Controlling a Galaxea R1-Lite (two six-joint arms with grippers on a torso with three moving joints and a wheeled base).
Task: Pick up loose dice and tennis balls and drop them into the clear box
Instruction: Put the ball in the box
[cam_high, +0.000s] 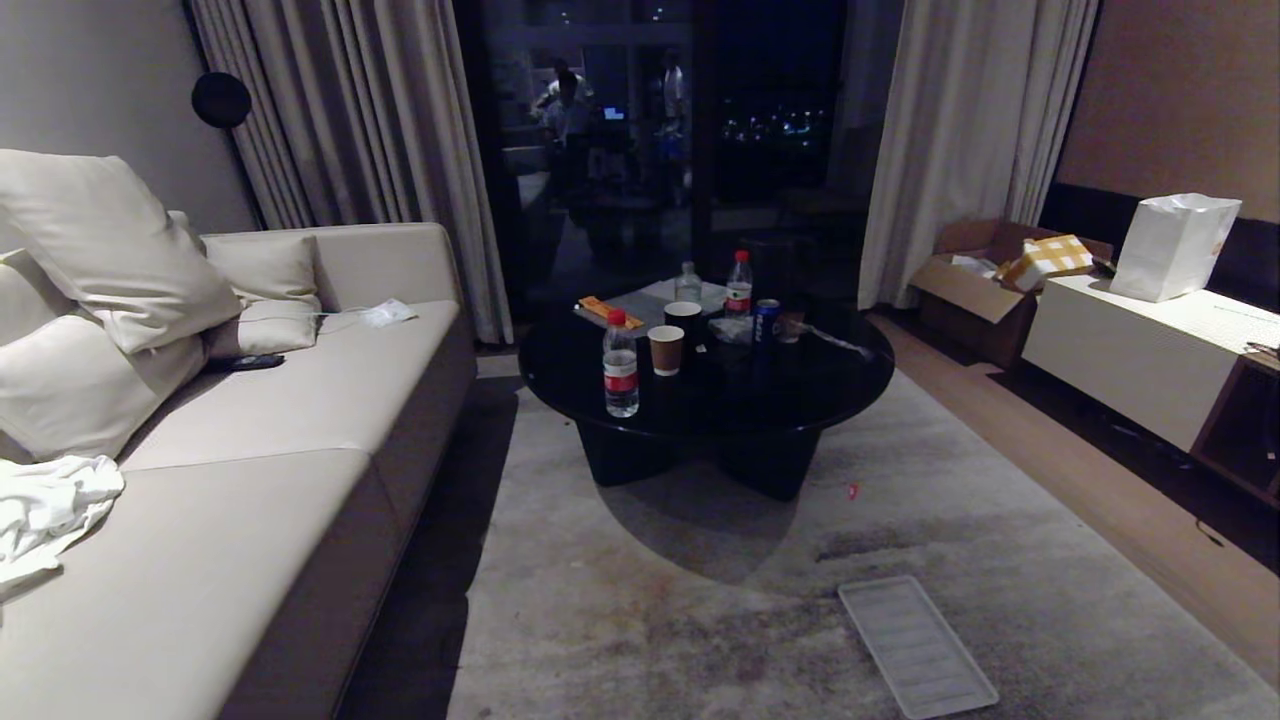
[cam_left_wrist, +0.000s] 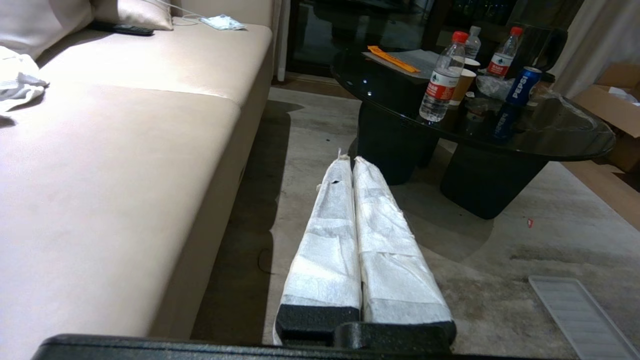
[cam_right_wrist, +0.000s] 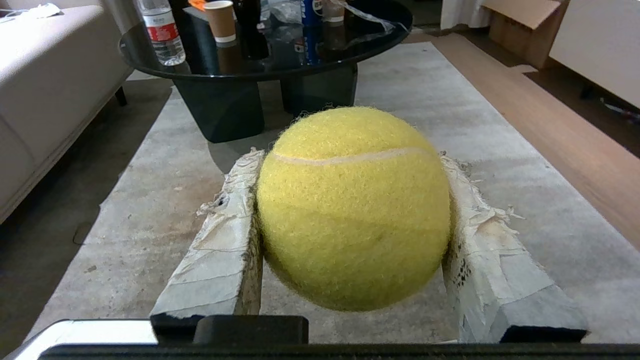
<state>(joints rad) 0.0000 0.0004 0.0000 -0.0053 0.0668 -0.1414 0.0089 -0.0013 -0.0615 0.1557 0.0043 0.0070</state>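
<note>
One fuzzy yellow-green tennis ball (cam_right_wrist: 352, 210) sits clamped between the two tape-wrapped fingers of my right gripper (cam_right_wrist: 350, 155), held above the grey rug. My left gripper (cam_left_wrist: 351, 161) is shut with nothing in it, its white-wrapped fingers pressed together and pointing over the rug between the sofa and the table. Neither arm shows in the head view. The dice and the clear box are out of view.
A flat ribbed clear lid panel (cam_high: 915, 645) lies on the rug (cam_high: 700, 620). Ahead stands a round black coffee table (cam_high: 830, 390) with bottles, cups and a can. A beige sofa (cam_high: 300, 400) runs along the left. A low white cabinet (cam_high: 1130, 350) and a cardboard box (cam_high: 975, 290) stand at the right.
</note>
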